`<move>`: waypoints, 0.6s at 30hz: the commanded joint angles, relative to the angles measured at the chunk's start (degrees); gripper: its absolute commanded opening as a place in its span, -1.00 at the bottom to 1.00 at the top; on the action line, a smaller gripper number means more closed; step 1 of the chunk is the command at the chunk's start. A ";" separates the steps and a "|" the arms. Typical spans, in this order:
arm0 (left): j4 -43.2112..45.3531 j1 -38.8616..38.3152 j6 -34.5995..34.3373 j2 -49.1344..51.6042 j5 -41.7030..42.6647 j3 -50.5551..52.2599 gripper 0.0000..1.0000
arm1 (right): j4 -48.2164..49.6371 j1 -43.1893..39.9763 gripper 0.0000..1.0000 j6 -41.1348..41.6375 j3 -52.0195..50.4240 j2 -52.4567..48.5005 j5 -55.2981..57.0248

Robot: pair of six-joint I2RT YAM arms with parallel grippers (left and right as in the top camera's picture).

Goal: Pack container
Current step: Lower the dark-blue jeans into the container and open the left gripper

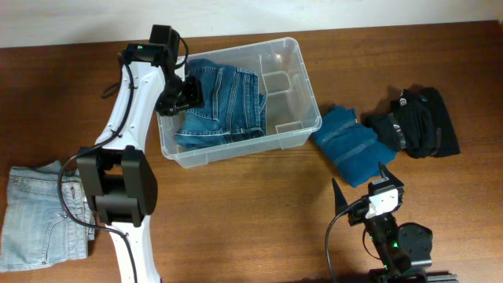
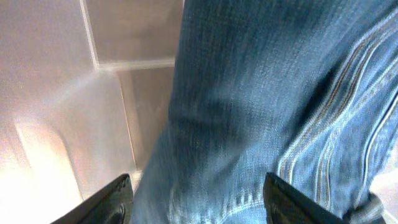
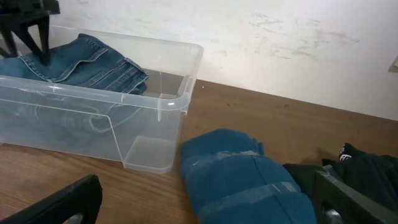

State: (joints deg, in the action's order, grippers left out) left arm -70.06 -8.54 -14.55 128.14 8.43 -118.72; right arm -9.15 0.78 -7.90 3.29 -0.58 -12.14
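Inside the container (image 1: 295, 55) lies one pair of jeans (image 1: 228, 102); left gripper (image 1: 187, 96) gapes above it; right gripper (image 1: 361, 185) gapes empty.

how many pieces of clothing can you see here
4: dark blue denim jeans inside the clear plastic container, pale washed jeans at the wooden table's left edge, a teal folded garment right of the container, a black garment beyond it. Others may hide beneath.
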 commanded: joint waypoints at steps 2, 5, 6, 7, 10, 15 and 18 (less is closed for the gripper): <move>7.85 -1.99 15.56 -2.67 -1.42 -3.30 0.30 | 0.00 -0.48 0.97 -0.26 -0.50 0.37 -0.31; 13.99 -3.89 24.96 -2.56 -2.05 -3.69 0.30 | 0.00 -0.48 0.97 -0.26 -0.50 0.37 -0.31; 15.17 -4.28 25.94 -2.47 -3.30 -3.67 0.30 | 0.00 -0.48 0.97 -0.24 -0.50 0.37 -0.31; 16.13 -4.59 26.05 -2.29 -4.70 -3.54 0.30 | 0.00 -0.48 0.97 -0.24 -0.50 0.37 -0.31; 18.88 -5.27 26.47 -1.55 -6.91 -3.41 0.30 | 0.00 -0.48 0.97 -0.24 -0.50 0.37 -0.31; 18.38 -5.44 26.88 0.39 -8.35 -3.39 0.30 | 0.00 -0.48 0.97 -0.26 -0.50 0.37 -0.31; 17.51 -5.44 29.35 3.50 -9.57 -3.37 0.30 | 0.00 -0.48 0.97 -0.24 -0.50 0.37 -0.31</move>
State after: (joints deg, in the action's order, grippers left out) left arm -51.86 -14.24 11.22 128.16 0.89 -121.38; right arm -9.15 0.78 -7.94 3.29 -0.58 -12.14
